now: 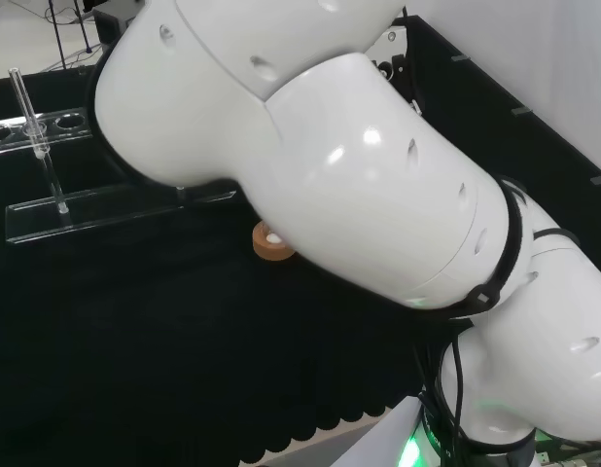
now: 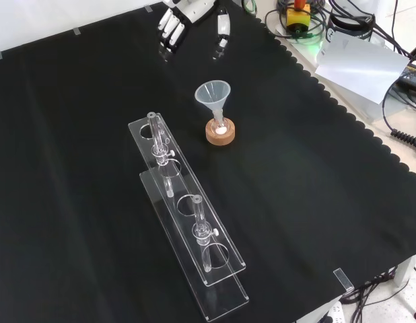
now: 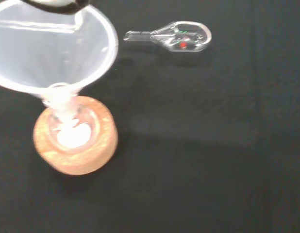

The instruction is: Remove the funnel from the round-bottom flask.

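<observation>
Here the hand hangs at the far edge of the front view, fingers relaxed and holding nothing, well apart from the funnel. The funnel stands upright, its stem in the neck of the round-bottom flask on a cork ring. It looks light, thin and slippery, so I would pinch the cone's rim, lifting straight up to spare the fragile glass.

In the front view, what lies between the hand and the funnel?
Nothing: in the front view, only bare black cloth lies between the hand at the top and the funnel, which sits in the flask on its cork ring.
</observation>
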`<state>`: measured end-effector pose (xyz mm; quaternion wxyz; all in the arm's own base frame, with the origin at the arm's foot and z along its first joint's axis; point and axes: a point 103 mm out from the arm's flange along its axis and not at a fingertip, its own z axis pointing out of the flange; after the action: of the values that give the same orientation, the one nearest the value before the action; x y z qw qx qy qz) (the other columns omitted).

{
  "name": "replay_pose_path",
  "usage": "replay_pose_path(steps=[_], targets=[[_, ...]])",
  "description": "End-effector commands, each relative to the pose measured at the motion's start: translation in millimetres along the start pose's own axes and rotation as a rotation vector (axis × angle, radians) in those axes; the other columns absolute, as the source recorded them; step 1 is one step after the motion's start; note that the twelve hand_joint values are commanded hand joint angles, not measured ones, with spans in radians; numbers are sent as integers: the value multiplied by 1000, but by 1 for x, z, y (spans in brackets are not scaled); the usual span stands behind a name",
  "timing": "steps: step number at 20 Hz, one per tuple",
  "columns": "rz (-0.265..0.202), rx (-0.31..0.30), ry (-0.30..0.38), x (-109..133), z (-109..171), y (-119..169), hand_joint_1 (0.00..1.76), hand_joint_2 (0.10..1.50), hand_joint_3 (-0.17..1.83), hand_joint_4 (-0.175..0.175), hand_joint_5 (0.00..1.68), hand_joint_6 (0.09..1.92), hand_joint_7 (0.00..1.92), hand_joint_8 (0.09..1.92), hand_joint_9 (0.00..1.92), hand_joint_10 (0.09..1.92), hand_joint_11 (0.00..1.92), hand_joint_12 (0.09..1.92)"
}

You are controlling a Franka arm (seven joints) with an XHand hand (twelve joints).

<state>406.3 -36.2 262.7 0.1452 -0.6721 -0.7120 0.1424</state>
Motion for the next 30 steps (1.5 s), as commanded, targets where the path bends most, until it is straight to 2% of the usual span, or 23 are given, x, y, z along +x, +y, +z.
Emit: replay_pose_path(steps=[1, 7, 12, 19, 30], targets=[[-38, 69, 31, 20, 4, 7, 653, 639, 517, -60, 182, 87, 34, 659, 265, 735, 288, 1421], [-42, 153, 47, 32, 10, 19, 610, 627, 459, -76, 95, 87, 0, 516, 157, 825, 263, 1471], [-53, 177, 46, 39, 15, 20, 582, 626, 416, -83, 60, 87, 0, 455, 129, 863, 290, 1480], [-59, 193, 50, 42, 25, 14, 578, 639, 385, -90, 80, 87, 0, 521, 174, 873, 325, 1466], [-60, 170, 28, 50, 39, 9, 585, 645, 374, -91, 106, 87, 0, 557, 183, 865, 323, 1463]])
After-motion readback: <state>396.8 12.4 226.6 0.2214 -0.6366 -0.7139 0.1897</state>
